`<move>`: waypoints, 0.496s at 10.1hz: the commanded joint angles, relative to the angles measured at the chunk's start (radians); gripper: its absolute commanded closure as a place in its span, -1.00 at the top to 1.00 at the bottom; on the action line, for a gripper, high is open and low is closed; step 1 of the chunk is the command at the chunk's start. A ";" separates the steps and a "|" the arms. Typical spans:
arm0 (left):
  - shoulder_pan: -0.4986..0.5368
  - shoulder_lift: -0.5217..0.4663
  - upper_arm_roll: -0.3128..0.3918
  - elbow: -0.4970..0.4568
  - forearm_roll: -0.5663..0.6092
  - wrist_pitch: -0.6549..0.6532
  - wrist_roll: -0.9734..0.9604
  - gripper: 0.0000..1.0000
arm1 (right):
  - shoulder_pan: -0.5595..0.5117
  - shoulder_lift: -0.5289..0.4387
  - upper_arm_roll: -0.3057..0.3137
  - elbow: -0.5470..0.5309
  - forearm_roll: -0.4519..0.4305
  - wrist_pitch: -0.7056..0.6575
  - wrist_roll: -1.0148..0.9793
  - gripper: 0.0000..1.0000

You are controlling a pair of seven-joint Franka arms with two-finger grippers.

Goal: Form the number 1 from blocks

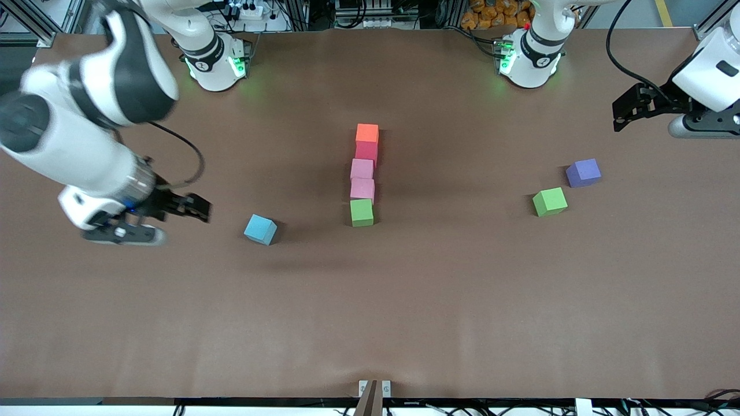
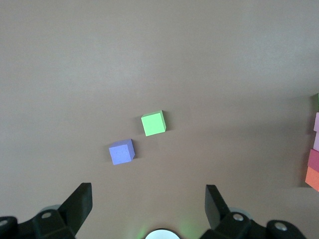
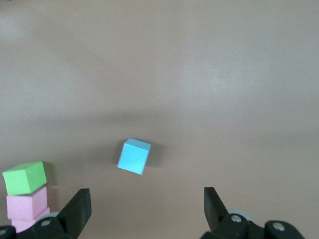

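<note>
In the middle of the front view five blocks stand in one line that runs away from the camera: the orange block [image 1: 367,133] at the top, then the red block [image 1: 366,151], the upper pink block [image 1: 362,169], the lower pink block [image 1: 362,189] and the green block [image 1: 362,212] at the bottom. Each one touches the next, though the line is a little crooked, because the top two sit slightly toward the right of the frame. I judge that this line is the stroke of the number 1, so it looks mostly built.

Three blocks lie apart from it. The blue block [image 1: 260,229] rests in the left middle of the front view, turned at an angle. The second green block [image 1: 550,201] and the purple block [image 1: 583,173] lie near each other in the right part, not touching.

The right gripper [image 1: 199,209] is well above the table at the left of the frame, beside the blue block, with its fingers [image 3: 79,209] spread apart and nothing between them. It is moving quickly away from the blue block, which is perhaps for the flag or foot of the numeral.

The left gripper [image 1: 621,115] is at the upper right edge over the table [image 1: 404,318], also with fingers [image 2: 79,201] apart and empty; this arm appears to wait.
</note>
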 commanded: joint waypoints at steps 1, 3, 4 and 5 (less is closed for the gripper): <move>-0.001 0.000 0.006 0.018 -0.034 -0.026 0.027 1.00 | -0.096 -0.111 0.030 -0.048 -0.022 -0.050 -0.124 1.00; -0.002 0.001 0.001 0.017 -0.057 -0.026 0.026 1.00 | -0.119 -0.168 0.021 -0.042 -0.024 -0.075 -0.135 1.00; -0.002 0.001 0.001 0.017 -0.058 -0.026 0.026 1.00 | -0.119 -0.185 -0.002 -0.037 -0.024 -0.079 -0.137 1.00; -0.002 0.003 0.001 0.015 -0.058 -0.026 0.026 1.00 | -0.119 -0.195 -0.015 -0.033 -0.024 -0.098 -0.138 1.00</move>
